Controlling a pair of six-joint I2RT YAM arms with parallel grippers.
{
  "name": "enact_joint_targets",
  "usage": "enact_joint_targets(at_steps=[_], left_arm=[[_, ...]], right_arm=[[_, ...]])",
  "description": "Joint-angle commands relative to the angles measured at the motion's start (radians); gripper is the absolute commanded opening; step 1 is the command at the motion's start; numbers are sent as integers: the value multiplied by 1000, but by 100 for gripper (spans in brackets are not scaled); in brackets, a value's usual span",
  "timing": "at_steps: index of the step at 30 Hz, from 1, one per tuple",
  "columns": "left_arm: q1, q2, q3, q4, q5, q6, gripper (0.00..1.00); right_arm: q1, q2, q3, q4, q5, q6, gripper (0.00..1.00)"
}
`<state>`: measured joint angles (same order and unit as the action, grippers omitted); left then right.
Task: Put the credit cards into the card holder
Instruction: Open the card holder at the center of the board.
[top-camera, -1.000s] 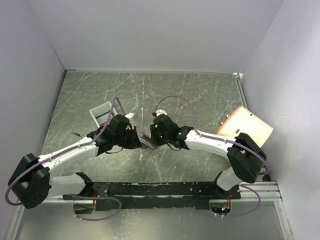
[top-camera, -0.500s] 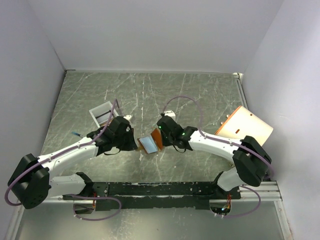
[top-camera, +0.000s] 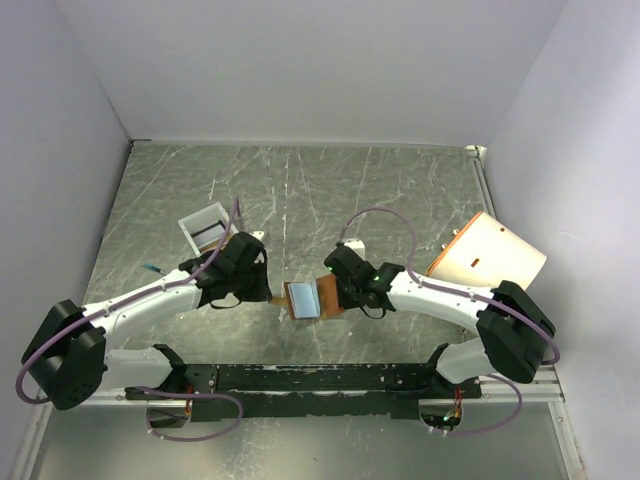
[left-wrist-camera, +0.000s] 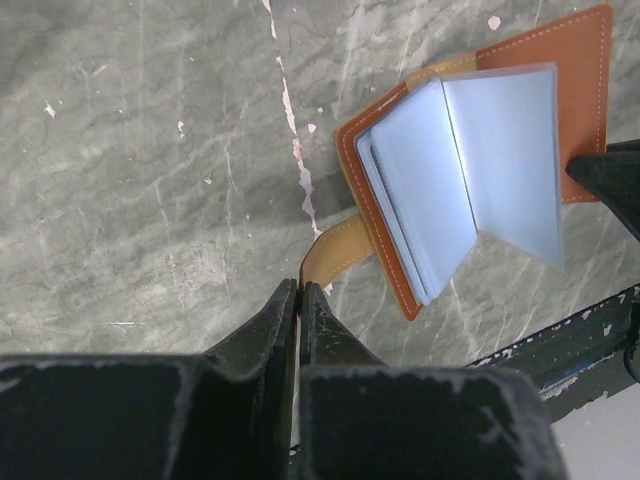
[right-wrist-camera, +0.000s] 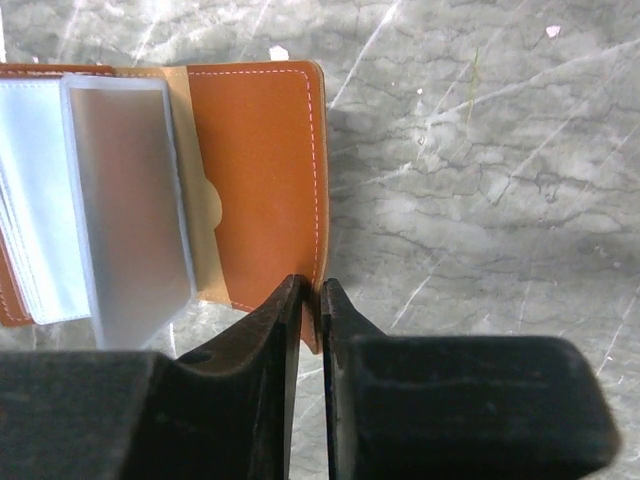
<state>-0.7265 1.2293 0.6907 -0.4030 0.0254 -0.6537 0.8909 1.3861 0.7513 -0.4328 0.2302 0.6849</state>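
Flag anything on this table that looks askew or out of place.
The cream box lies tipped on its side at the right edge of the table. The card holder is splayed open, its clear sleeves fanned up, pinched by the strap in the left gripper and by its cover edge in the right gripper.

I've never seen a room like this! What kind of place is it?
Probably a robot testing booth: plain white walls box in a marbled table, with a left arm and right arm bolted to a rail.
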Motion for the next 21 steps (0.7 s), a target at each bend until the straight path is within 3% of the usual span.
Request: enact_joint_targets(at_steps=[1, 6, 13, 21], left_arm=[[-3, 0, 33, -16, -33, 11, 8], [-2, -24, 37, 23, 20, 7, 7], [-3, -34, 33, 55, 45, -2, 7], [-3, -42, 51, 69, 66, -9, 7]], right_arm=[[-4, -5, -17, -21, -3, 29, 19], [-2, -42, 54, -97, 31, 35, 34], [16, -119, 128, -114, 0, 64, 35], [122, -114, 177, 80, -77, 79, 40]])
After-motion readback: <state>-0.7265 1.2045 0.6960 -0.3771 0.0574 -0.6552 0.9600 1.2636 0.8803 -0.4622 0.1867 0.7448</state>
